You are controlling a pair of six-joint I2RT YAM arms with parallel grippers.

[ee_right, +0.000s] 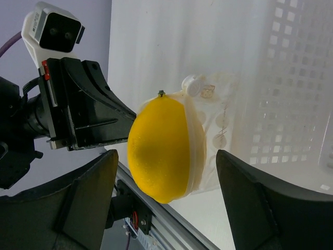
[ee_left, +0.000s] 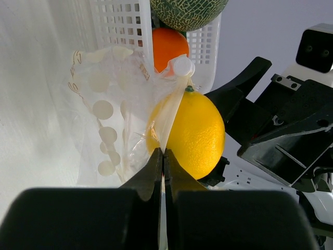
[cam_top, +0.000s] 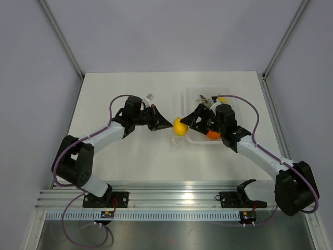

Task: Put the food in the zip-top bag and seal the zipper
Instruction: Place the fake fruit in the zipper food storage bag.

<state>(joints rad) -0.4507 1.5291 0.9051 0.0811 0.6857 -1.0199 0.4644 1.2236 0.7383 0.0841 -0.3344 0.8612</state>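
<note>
**Operator:** How does it all sit around the basket (cam_top: 208,87)?

**Spotter:** It stands on the table (cam_top: 130,166). Your right arm (cam_top: 255,151) reaches across the basket's near wall, and your left arm (cam_top: 104,136) comes in from the basket's left side. In your left wrist view the melon (ee_left: 188,10) shows above the orange (ee_left: 169,46), both at the basket.

**Operator:** And the lemon?

**Spotter:** The lemon (cam_top: 179,126) is just outside the basket's left wall, between your two grippers. The bag (ee_left: 112,104) clings to it. Clear film wraps the side facing the basket, but I can't tell whether the lemon is fully inside.

**Operator:** Jaws?

**Spotter:** Your left gripper (ee_left: 163,154) is pinched tight on the zipper (ee_left: 171,112) strip, right against the lemon. Your right gripper (cam_top: 187,121) gapes wide and holds nothing. Its fingers sit on either side of the lemon without touching it.
</note>
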